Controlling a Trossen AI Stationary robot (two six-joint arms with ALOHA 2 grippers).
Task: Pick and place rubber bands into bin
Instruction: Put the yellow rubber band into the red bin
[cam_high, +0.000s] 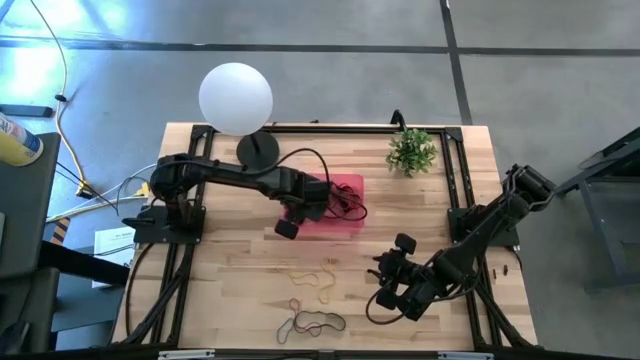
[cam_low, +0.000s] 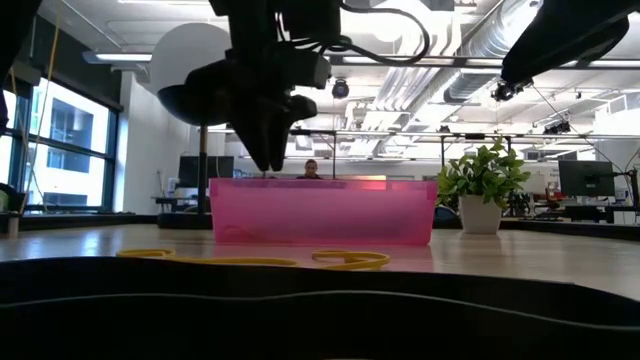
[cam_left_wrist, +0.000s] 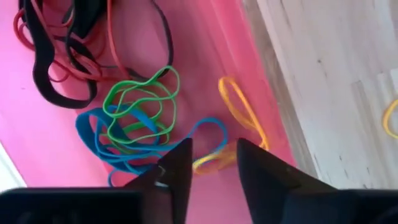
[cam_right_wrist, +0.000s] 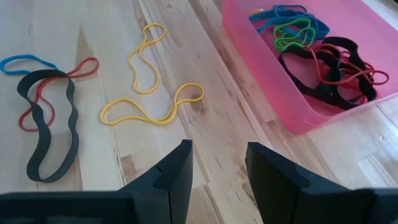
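Observation:
The pink bin (cam_high: 348, 188) (cam_low: 320, 212) (cam_right_wrist: 292, 99) sits mid-table and holds black (cam_left_wrist: 43, 68), red, green (cam_left_wrist: 140, 102), blue (cam_left_wrist: 112, 143) and yellow (cam_left_wrist: 239, 112) rubber bands. My left gripper (cam_high: 305, 208) (cam_low: 268, 160) (cam_left_wrist: 212, 163) hangs open over the bin's left part, fingers pointing down, with a yellow loop lying on the bin floor below the gap. My right gripper (cam_high: 392, 285) (cam_right_wrist: 217, 163) is open above the table's near right area. Loose bands lie flat on the wood: yellow ones (cam_high: 315, 280) (cam_right_wrist: 152, 93), and black (cam_right_wrist: 53, 124), red and blue ones (cam_high: 310, 322).
A white globe lamp (cam_high: 236, 97) stands on a black base behind the bin, and a small potted plant (cam_high: 411, 150) (cam_low: 482, 190) stands at the far right. Black frame rails run along both table sides. A person (cam_low: 311, 170) sits far off in the room.

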